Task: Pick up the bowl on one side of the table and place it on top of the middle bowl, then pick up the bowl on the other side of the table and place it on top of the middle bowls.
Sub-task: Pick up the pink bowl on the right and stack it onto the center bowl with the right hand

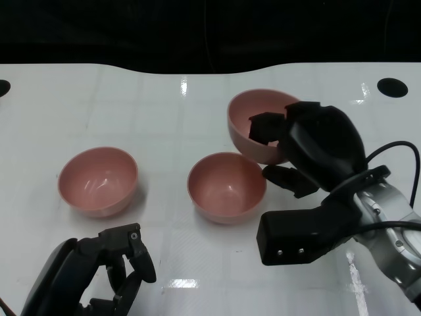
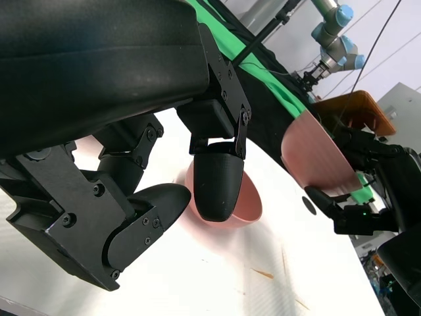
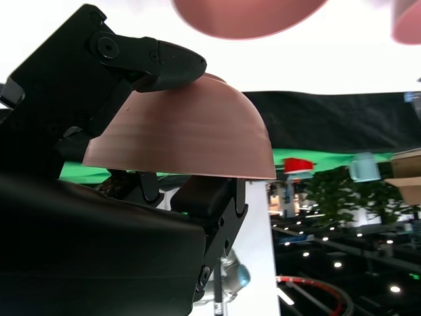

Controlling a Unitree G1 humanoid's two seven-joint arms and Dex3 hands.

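Three pink bowls show in the head view. The middle bowl (image 1: 227,186) stands upright on the white table (image 1: 164,105), and the left bowl (image 1: 98,180) stands apart to its left. My right hand (image 1: 309,148) grips the third bowl (image 1: 253,122) by its rim, lifted and held roughly upright, just behind and right of the middle bowl. In the right wrist view that held bowl (image 3: 191,138) fills the centre, fingers (image 3: 141,56) over its rim. My left hand (image 1: 99,270) hangs low at the near left edge, holding nothing, fingers closed. The left wrist view shows the middle bowl (image 2: 247,201) and the held bowl (image 2: 316,155).
Black round holes mark the table at the far right (image 1: 393,86) and far left (image 1: 2,87). A dark backdrop lies beyond the table's far edge. A robot arm (image 2: 335,33) and an orange chair (image 2: 358,108) stand beyond the table in the left wrist view.
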